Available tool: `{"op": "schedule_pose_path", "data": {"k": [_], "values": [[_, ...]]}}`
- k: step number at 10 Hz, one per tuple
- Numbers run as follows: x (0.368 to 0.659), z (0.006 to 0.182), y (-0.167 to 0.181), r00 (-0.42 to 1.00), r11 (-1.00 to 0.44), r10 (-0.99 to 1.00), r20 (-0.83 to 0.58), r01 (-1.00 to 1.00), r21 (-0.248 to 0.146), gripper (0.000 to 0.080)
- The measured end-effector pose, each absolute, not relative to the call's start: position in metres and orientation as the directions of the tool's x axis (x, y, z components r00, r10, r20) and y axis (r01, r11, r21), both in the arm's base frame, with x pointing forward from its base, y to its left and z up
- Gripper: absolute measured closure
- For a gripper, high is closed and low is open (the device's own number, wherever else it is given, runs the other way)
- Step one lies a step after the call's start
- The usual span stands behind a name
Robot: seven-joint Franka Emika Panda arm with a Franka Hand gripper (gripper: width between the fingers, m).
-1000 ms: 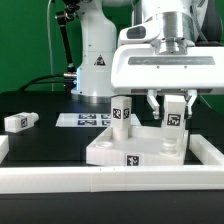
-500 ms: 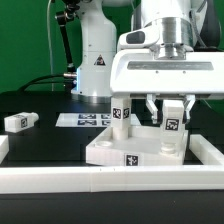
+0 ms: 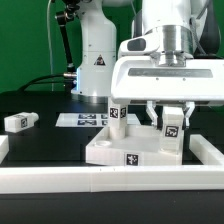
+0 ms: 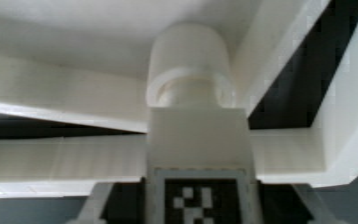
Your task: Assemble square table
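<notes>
- Gripper (image 3: 168, 114) grips a leg (image 3: 172, 128) upright at the top's (image 3: 105, 150) corner socket.
- Judged best: hold it plumb, seat it straight, no tilt.

The square top (image 3: 105, 152), the upright leg block (image 3: 120, 120), the gripped leg block (image 3: 172, 127) and the loose leg block (image 3: 18, 121), lying toward nine o'clock from the top in the exterior view, all look like smooth, matt white plastic. Each carries a flat black-and-white printed tag (image 3: 130, 158) that looks like paper. The table (image 3: 40, 140) is dull, non-reflecting black, the marker board (image 3: 85, 120) at eleven o'clock is thin and matt, the rail (image 3: 100, 182) at six o'clock is smooth white, and the arm's shell (image 3: 97, 48) at twelve o'clock is glossier, with soft highlights.
</notes>
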State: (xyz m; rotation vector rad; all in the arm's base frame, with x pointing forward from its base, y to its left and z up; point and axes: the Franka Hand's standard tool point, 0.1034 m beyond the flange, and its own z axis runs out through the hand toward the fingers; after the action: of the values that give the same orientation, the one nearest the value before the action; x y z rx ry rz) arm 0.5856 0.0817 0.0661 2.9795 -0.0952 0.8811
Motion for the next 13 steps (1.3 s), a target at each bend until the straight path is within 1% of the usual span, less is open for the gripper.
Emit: {"op": "schedule_pose_path", "data": {"k": [4,5,6,7,8,9,12,13], "values": [[0.585,0.064,0.082,0.844,-0.998,-0.048,0.533,-0.066,0.015,0.0512],[0.585,0.064,0.082,0.845,-0.998,-0.045,0.533,-0.064,0.016,0.0406],[0.585,0.064,0.082,0.845,-0.998,-0.043,0.532,-0.062,0.018,0.0269],[0.585,0.064,0.082,0.846,-0.998,-0.042,0.532,-0.061,0.018,0.018],[0.585,0.064,0.082,0.846,-0.998,-0.04,0.532,-0.059,0.019,0.018],[0.585,0.064,0.082,0.846,-0.998,-0.039,0.532,-0.059,0.02,0.0156],[0.585,0.064,0.081,0.849,-0.998,-0.035,0.527,-0.055,0.022,0.015],[0.588,0.074,0.078,0.857,-0.999,-0.032,0.514,-0.049,0.019,0.015]]}}
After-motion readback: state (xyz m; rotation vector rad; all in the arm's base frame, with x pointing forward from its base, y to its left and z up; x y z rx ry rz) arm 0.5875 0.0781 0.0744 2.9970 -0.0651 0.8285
